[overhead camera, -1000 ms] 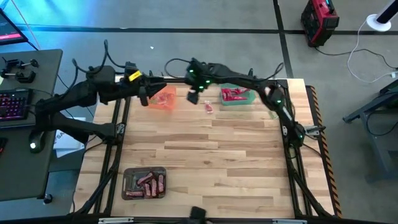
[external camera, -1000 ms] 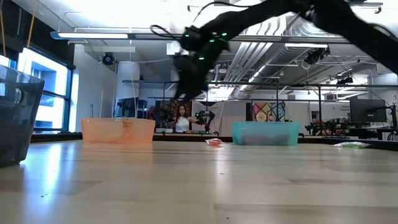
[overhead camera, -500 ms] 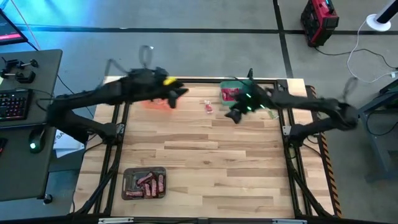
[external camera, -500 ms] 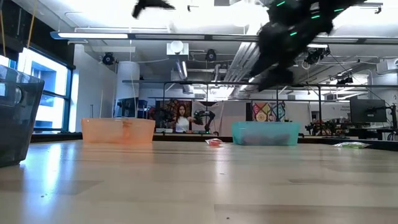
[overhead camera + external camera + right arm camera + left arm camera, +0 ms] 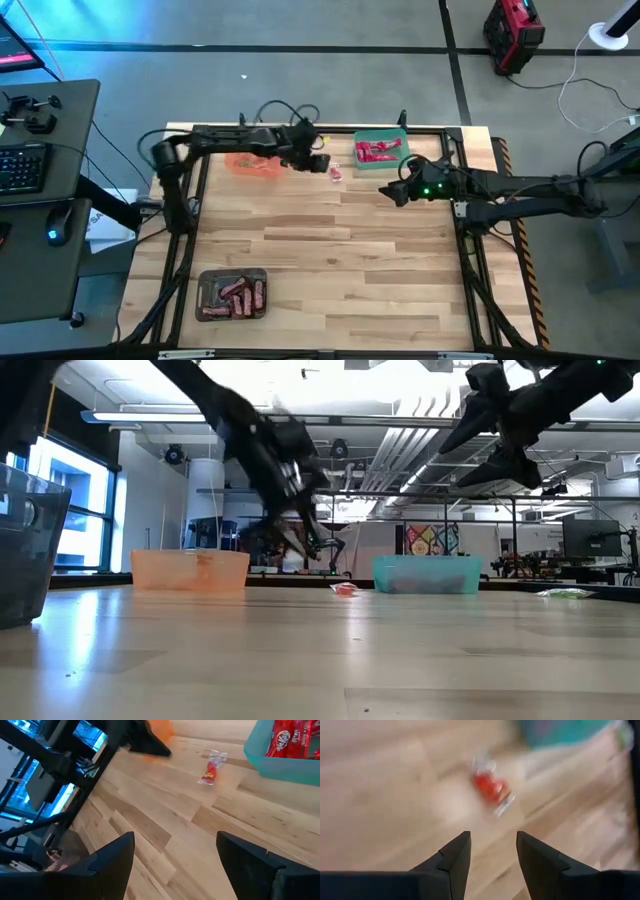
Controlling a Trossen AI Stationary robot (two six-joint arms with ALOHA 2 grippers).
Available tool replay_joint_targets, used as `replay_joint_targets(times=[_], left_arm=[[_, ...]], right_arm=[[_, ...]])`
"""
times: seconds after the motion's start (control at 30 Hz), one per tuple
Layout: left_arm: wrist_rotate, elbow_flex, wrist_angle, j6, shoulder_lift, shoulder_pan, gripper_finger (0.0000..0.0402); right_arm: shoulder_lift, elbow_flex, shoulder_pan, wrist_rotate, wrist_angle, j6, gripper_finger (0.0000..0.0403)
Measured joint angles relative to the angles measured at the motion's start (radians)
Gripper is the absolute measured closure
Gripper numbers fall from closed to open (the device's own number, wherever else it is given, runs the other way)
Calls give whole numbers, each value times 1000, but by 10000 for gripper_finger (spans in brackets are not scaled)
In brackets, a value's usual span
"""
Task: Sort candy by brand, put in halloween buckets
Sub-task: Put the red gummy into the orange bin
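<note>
A single red wrapped candy [image 5: 334, 173] lies on the wood between the orange bucket [image 5: 255, 163] and the green bucket [image 5: 381, 150], which holds red candies. My left gripper [image 5: 324, 163] hovers open just beside this candy on its left; its wrist view shows the candy [image 5: 490, 787] ahead of the open fingers [image 5: 492, 837]. My right gripper [image 5: 385, 191] is open, nearer than the green bucket, and touches nothing; it sees the candy [image 5: 212, 770]. The dark grey bucket [image 5: 232, 293] holds brown and red bars near the table's near edge.
The three buckets sit apart: orange [image 5: 190, 570] and green [image 5: 427, 573] at the far edge, grey [image 5: 30, 545] near left. A small pale green thing [image 5: 565, 593] lies near the right edge. Bare wood fills the table's middle. A desk with keyboard stands off to the left.
My left gripper has swung from over the orange bucket toward the table's right and come down beside the red candy. My right gripper has drawn back from above that candy toward the right and near side. The candy has stayed in place.
</note>
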Motion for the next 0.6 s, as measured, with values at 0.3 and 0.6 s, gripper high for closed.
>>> replay_joint_targets(times=[0.3, 0.6], left_arm=[[138, 0, 154, -53, 92, 0, 266], [82, 258, -177, 211, 195, -22, 266]], right_arm=[[46, 0, 20, 32, 0, 26, 128], [68, 0, 18, 34, 0, 7, 128]])
